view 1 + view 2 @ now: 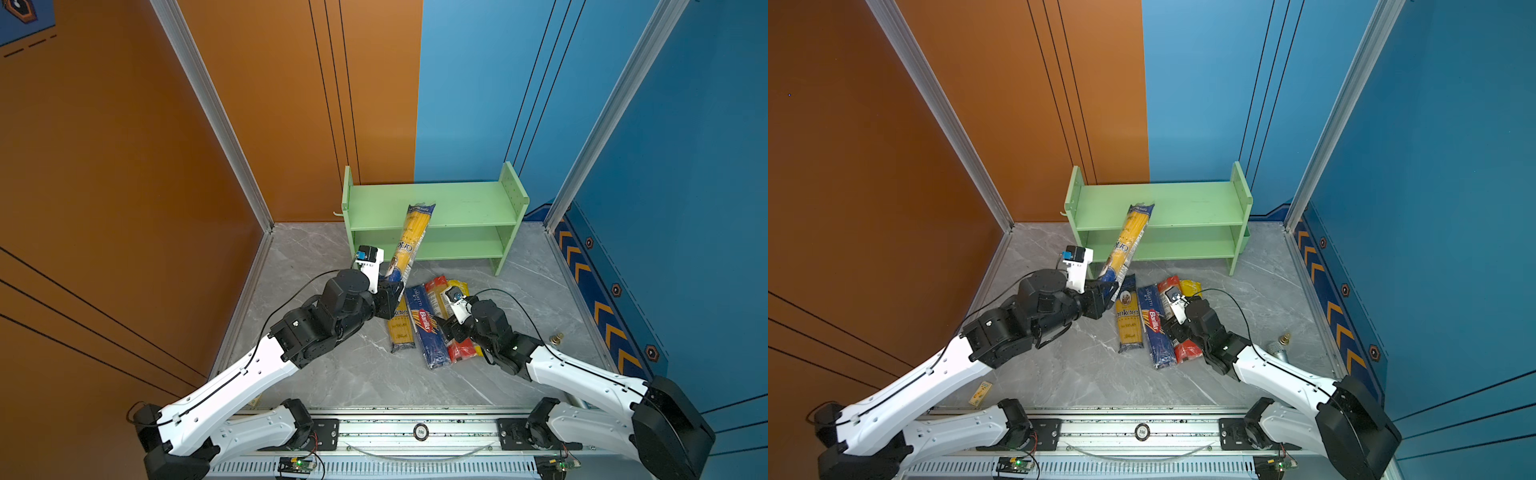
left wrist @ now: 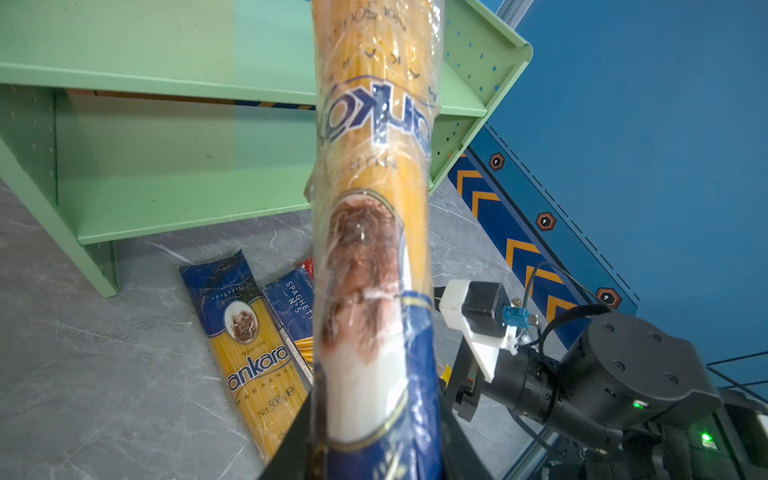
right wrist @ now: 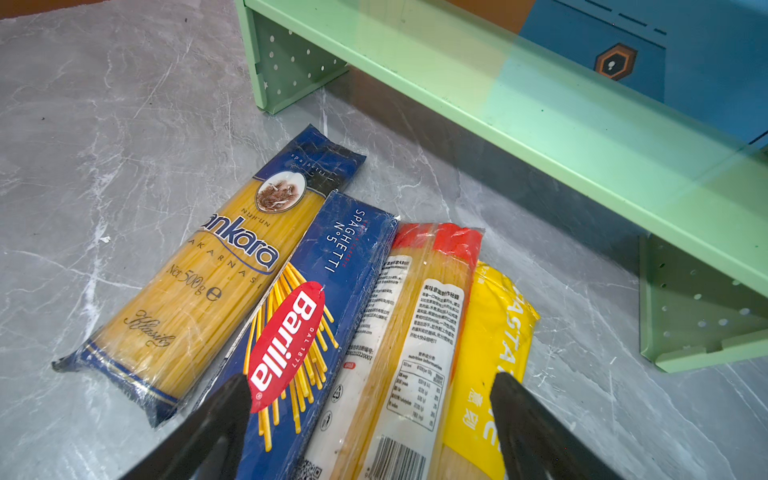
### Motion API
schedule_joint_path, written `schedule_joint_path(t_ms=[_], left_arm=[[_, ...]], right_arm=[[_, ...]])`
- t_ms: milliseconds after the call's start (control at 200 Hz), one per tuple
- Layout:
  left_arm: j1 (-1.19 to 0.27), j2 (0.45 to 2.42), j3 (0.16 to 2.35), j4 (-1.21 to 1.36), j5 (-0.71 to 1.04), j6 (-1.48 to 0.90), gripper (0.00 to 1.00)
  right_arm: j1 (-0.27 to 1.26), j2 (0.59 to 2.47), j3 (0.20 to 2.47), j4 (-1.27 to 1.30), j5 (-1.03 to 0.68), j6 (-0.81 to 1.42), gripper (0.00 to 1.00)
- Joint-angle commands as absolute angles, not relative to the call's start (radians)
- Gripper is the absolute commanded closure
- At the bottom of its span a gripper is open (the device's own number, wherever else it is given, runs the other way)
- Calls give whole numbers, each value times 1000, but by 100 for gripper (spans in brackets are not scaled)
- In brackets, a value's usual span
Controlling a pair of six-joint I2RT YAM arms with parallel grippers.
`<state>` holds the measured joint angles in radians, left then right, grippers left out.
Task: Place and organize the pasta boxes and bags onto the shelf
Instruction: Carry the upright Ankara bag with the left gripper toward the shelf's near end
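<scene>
The left gripper point(image 1: 394, 289) is clamped on the navy end of an Ankara packet point(image 1: 412, 239). The packet is lifted off the bench point(image 1: 332, 374) and slants up toward the shelf point(image 1: 465, 203). In both top views its far end overlaps the front edge of the top tier (whether it touches the board cannot be told). The shelf stands at the bench's far edge.

Four more packets lie flat on the bench in front of the shelf, near the middle, side by side and touching. In order they are a second Ankara point(image 3: 199, 291), the Barilla point(image 3: 316, 332), a red-ended packet point(image 3: 419, 316) and a yellow packet point(image 3: 498, 332).

The right gripper point(image 3: 370, 415) hangs just over their near ends, spread wide and holding nothing. One finger point(image 3: 216, 428) is above the Barilla, the other is above the yellow packet, and the red-ended packet lies between them.
</scene>
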<state>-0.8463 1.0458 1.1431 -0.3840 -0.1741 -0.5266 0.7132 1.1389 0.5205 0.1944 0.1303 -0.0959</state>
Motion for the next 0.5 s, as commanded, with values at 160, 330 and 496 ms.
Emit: schedule_joint_path(t_ms=[160, 330, 496], left_arm=[[-799, 1107, 1341, -164, -181, -466, 100], [-782, 1156, 1423, -159, -204, -446, 100], [-750, 1191, 1475, -136, -221, -448, 100]], right_arm=[[709, 1131, 537, 215, 126, -67, 13], [709, 1132, 532, 217, 128, -66, 13], [709, 1131, 529, 219, 131, -66, 13]])
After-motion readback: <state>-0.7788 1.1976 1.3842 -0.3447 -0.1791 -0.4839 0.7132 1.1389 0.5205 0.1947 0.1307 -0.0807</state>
